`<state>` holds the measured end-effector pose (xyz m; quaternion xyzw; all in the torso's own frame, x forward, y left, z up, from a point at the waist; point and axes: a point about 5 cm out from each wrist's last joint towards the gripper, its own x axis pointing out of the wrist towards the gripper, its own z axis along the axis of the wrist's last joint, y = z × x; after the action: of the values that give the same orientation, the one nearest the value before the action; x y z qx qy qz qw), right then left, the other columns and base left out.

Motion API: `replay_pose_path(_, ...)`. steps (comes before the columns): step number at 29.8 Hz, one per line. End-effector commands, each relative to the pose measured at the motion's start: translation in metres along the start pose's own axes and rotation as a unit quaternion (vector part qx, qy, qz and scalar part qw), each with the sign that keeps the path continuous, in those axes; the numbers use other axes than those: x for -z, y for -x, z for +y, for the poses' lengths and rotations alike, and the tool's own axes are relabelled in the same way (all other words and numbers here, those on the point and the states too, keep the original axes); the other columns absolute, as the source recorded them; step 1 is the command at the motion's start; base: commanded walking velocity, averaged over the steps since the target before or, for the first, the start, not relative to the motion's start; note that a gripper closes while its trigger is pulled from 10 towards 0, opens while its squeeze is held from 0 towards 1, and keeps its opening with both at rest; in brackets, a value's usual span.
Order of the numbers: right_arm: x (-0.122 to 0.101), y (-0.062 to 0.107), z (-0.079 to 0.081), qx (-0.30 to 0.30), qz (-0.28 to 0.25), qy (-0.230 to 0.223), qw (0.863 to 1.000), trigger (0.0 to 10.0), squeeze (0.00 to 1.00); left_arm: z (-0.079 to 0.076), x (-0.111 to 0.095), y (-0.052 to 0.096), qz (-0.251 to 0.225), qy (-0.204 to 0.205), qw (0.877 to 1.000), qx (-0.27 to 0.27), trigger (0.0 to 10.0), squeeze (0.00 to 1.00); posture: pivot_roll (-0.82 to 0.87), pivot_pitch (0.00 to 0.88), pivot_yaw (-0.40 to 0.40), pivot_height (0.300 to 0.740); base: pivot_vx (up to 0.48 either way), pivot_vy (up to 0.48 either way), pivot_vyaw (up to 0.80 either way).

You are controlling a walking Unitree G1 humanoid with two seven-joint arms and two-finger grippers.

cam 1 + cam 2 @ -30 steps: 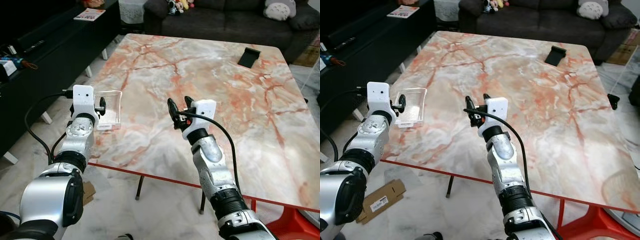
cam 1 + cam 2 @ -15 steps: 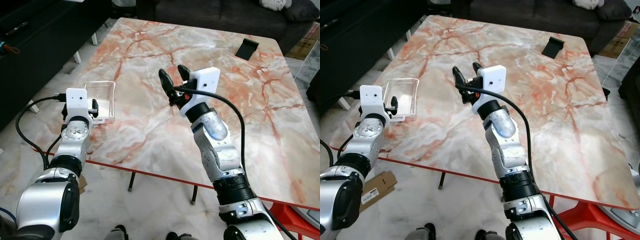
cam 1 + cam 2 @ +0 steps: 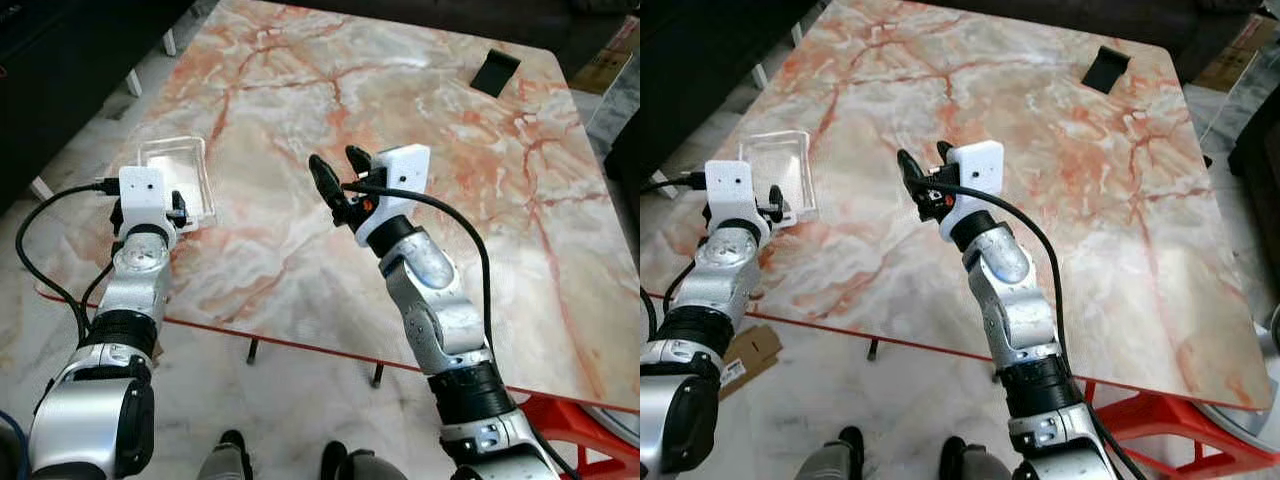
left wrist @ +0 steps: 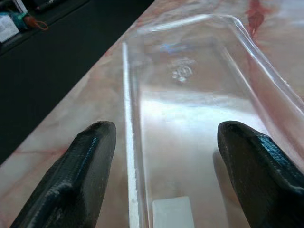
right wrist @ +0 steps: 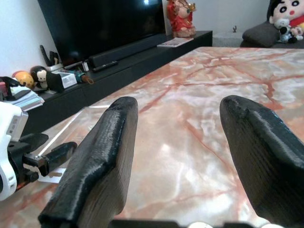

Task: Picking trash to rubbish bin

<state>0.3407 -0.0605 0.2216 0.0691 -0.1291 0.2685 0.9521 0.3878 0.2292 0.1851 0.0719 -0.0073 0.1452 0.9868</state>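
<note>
A: Where is the left hand (image 4: 161,156)?

B: At the near left corner of the marble-patterned counter (image 3: 470,210), arm reaching forward from below the counter's red edge. Its two black fingers (image 4: 78,175) are spread apart, one on either side of the left wall of a clear plastic tray (image 3: 177,177) that lies flat on the counter. In the left wrist view one finger sits outside the tray's rim and the other over its inside; whether they touch it I cannot tell.

A: And the right hand (image 3: 338,180)?

B: Raised over the middle of the counter, forearm bent up at the elbow, a black cable looping from the white wrist camera housing. Its fingers (image 5: 102,156) are wide apart with nothing between them, pointing toward the counter's left side.

A: Any writing on the tray?

B: There is an embossed mark in its base and a small white label at the near end, but nothing legible.

A: What else is there?

B: A small black stand (image 3: 496,72) rests near the far right corner of the counter. The right wrist view shows a dark TV console (image 5: 142,45) with a figurine (image 5: 179,19), a plush toy on a sofa, and small items too blurred to name. A person's shoes (image 3: 848,445) show at the bottom edge, cut off.
</note>
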Motion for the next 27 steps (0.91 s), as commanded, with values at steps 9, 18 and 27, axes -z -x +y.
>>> replay_pose_path(9,-0.008,0.002,-0.005,0.005,-0.005,0.009,1.000,10.0,0.00,0.001,-0.012,0.017,0.006,0.071,0.997,-0.020,10.0,0.00,0.05,0.274,-0.120,0.740,0.000,0.000,0.00)
replay_pose_path(18,-0.011,-0.003,-0.006,-0.003,-0.006,0.016,1.000,10.0,0.00,-0.001,-0.032,0.027,0.014,0.090,0.996,-0.018,10.0,0.00,0.06,0.268,-0.119,0.740,0.000,0.000,0.00)
replay_pose_path(27,-0.007,-0.001,-0.009,0.002,-0.001,0.014,1.000,10.0,0.00,0.005,-0.018,0.028,0.047,0.079,0.995,-0.038,10.0,0.00,0.07,0.276,-0.119,0.740,0.000,0.000,0.00)
